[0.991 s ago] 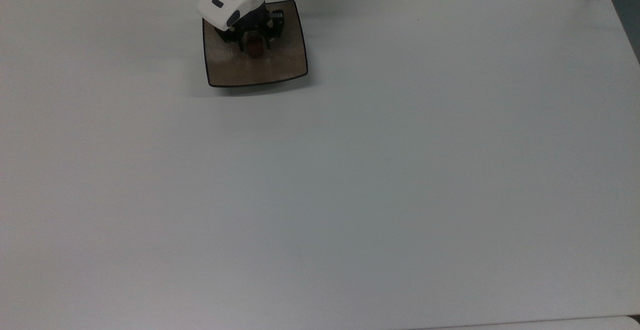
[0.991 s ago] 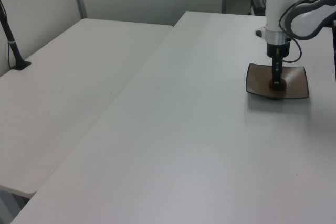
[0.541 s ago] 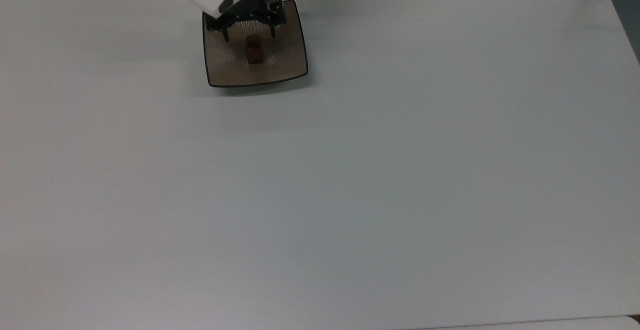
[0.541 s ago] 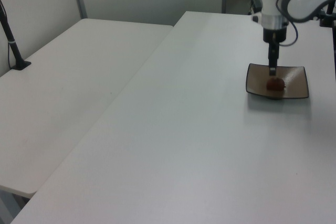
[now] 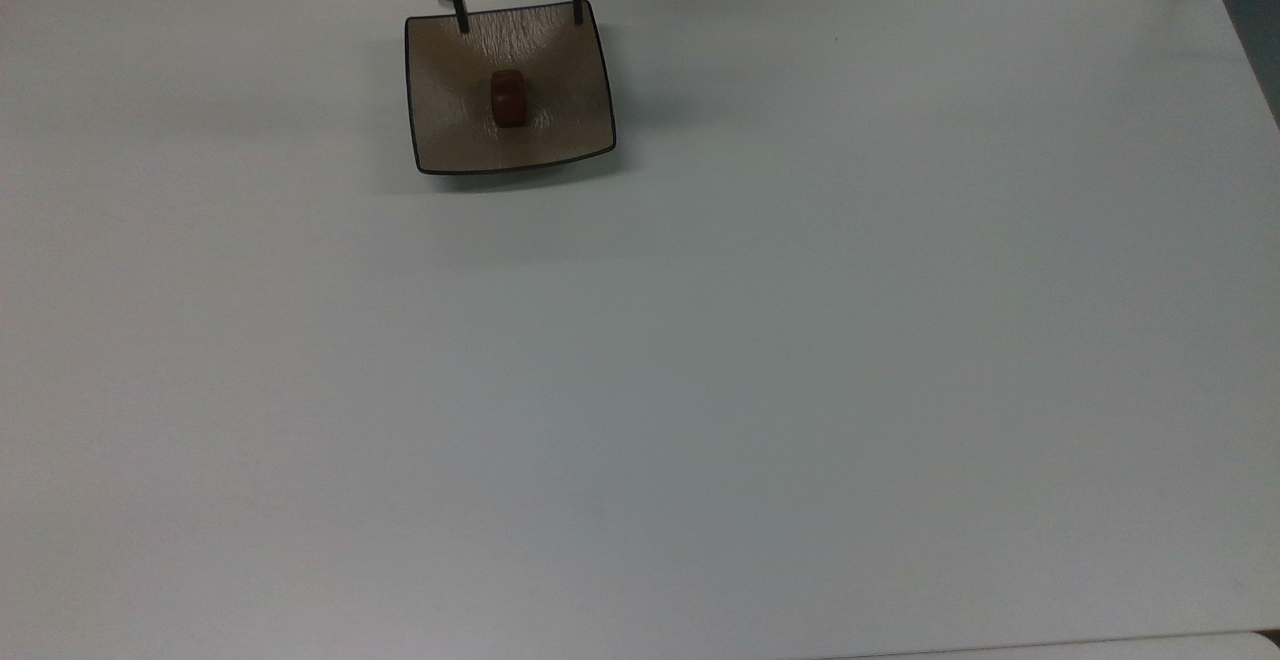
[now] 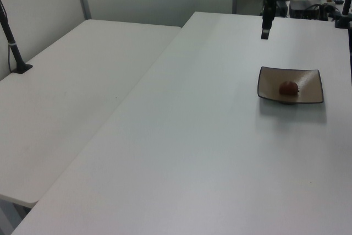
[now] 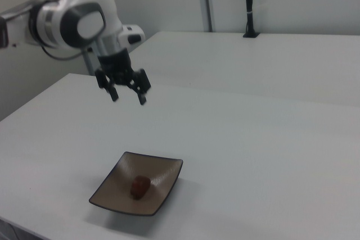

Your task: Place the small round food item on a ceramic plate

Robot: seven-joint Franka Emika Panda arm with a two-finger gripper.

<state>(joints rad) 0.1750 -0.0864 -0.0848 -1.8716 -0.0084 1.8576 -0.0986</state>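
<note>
**Food on the plate, end effector clear**

The small round food item [image 5: 508, 98] rests at the middle of the ceramic plate [image 5: 570, 135]. My end effector [image 5: 518, 18] hangs empty, fingers spread, at the plate's twelve o'clock in the top view. Being rounded, it could roll if I bump the dish. The white table [image 5: 700, 360] sits among other white tables.

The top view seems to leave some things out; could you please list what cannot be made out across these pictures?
- Arm: in the top view the upper frame edge cuts off everything above the open gripper.
- Underside of the small round food item: hidden against the ceramic plate it rests on, in every view.
- Food item's surface detail: too small in the left view.
- Plate's underside: hidden in the right view by the plate itself.
</note>
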